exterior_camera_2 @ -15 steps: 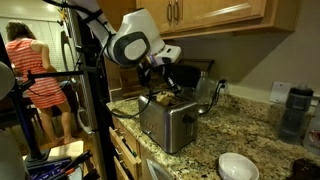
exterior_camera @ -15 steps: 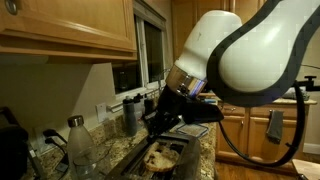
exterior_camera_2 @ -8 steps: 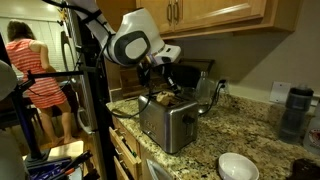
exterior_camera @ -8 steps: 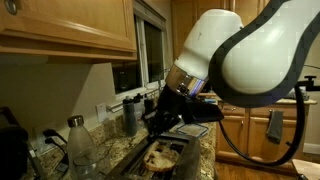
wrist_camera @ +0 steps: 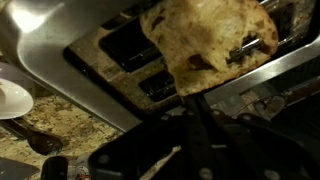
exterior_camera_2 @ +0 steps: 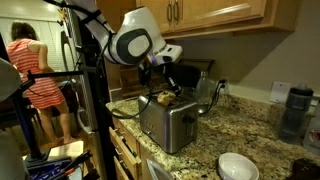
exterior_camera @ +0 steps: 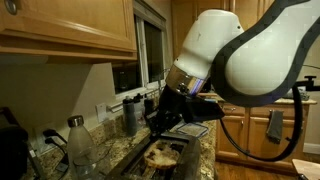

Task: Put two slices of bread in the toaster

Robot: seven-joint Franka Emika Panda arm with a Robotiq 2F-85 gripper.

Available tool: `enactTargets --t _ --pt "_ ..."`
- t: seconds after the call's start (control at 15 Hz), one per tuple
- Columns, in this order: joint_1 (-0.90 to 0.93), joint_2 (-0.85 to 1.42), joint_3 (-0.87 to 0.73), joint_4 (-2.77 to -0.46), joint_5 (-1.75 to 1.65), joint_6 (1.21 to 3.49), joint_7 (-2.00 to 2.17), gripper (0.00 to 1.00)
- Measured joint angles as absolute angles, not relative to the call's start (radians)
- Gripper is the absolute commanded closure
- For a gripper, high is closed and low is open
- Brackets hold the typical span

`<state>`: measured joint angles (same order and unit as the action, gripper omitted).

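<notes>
Arm is over the toaster (exterior_camera_2: 172, 125). It's shiny silver and sits on the granite surface (exterior_camera_2: 255, 135), close to that surface's front edge in an exterior view.

Gripper (exterior_camera_2: 164, 88) hangs right above the toaster top, pointing down. The jaws look clenched on the lower edge of a slice of bread (wrist_camera: 208, 40). The wrist view is dark there, so the finger contact itself is hard to make out.

Slice position: in the wrist view the slice is in front of the two dark slots (wrist_camera: 150, 70) and covers part of both. It is tilted and not seated in either one. In both exterior views it shows as a mottled tan patch (exterior_camera: 160, 153) at the toaster top, directly under the gripper. I can only make out one slice, and I can't tell whether anything sits inside the slots.

Other things in view:
- A white bowl (exterior_camera_2: 238, 166) sits on the surface toward the front edge, well apart from the toaster. It also shows at the left edge of the wrist view (wrist_camera: 12, 97).
- A clear bottle with a silver cap (exterior_camera: 78, 142) stands upright near the back wall of the surface, beside the toaster and not touching it.
- A person in a red striped top (exterior_camera_2: 35, 72) stands off beyond the surface's end.
</notes>
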<state>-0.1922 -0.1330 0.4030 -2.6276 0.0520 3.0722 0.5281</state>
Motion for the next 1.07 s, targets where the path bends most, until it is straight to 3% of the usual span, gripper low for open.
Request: enactTargets --t 1.07 --pt "-0.252 -0.192 0.500 -2.627 -0.008 3.023 0.616 0.92"
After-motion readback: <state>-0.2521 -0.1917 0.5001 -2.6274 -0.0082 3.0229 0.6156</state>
